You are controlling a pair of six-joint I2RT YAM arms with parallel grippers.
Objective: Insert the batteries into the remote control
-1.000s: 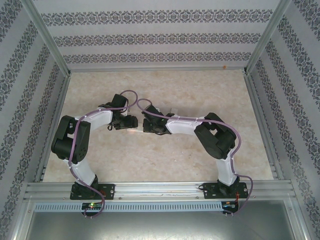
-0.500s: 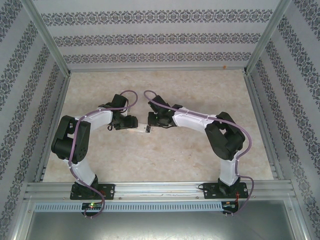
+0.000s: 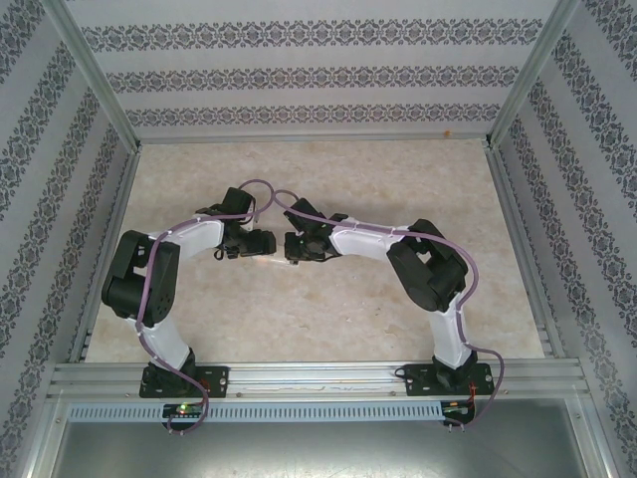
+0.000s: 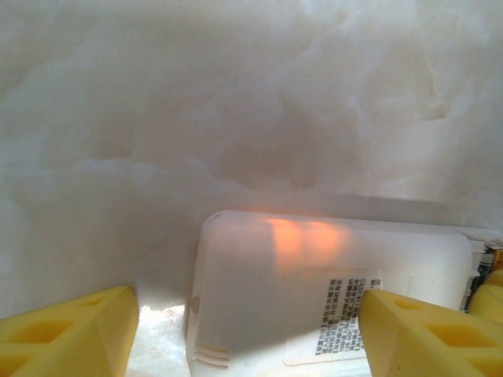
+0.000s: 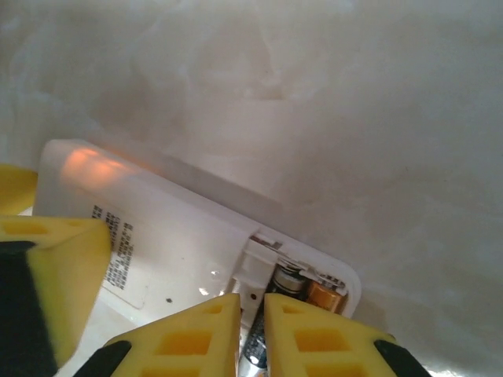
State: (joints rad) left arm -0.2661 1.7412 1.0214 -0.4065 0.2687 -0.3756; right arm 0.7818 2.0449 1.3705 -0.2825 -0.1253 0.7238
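While the left gripper [image 4: 247,338] stands wide open astride the closed end of the remote [image 4: 314,275], one pad over the printed label and the other off the end, over bare table [image 3: 398,179], it has hold of nothing.

Remote: white, lying back-up about mid-table, slightly toward the left edge and well off every edge. Its long axis runs roughly parallel to the near edge, from one arm across to the other.

Right gripper [image 5: 251,314]: jaws drawn to a narrow slit. A slim dark battery [image 5: 253,349] shows in the slit and looks pinched between the pads, though the hold itself is partly hidden.

Open bay [image 5: 259,271]: at the remote's end toward the right arm, just ahead of and under the right fingertips. A seated battery [image 5: 314,292], copper end showing, fills the far slot.

Judgement: the right arm is the nearer one. The held cell must lie across the remote's long axis and go down into the near slot beside the seated one.
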